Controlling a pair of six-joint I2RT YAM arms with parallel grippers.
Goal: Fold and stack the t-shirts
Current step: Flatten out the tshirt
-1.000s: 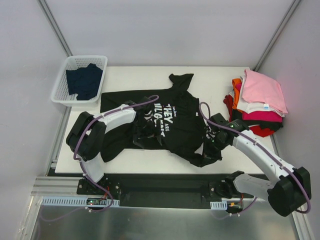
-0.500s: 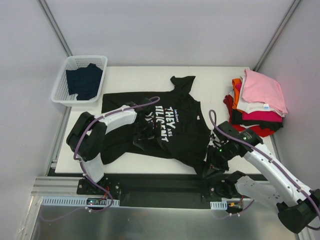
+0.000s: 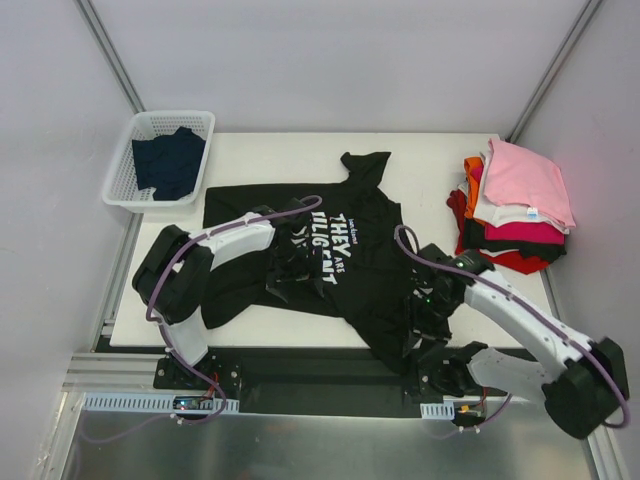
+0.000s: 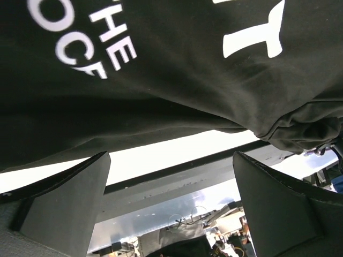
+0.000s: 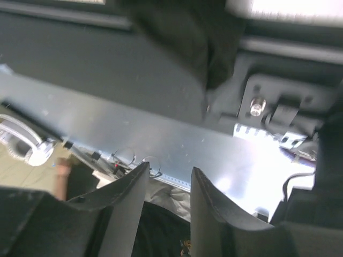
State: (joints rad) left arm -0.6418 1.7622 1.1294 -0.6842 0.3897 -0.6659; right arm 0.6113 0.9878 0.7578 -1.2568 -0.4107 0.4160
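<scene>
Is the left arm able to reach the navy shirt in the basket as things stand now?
Probably yes. The open-topped basket is at the left, nothing covers the navy shirt, and the left tool is open over the black shirt.

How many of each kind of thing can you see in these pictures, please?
Black t-shirt, spread out: 1
Basket: 1
Navy t-shirt inside it: 1
Stack of folded t-shirts: 1
Robot arms, left arm and right arm: 2
Total: 6
</scene>
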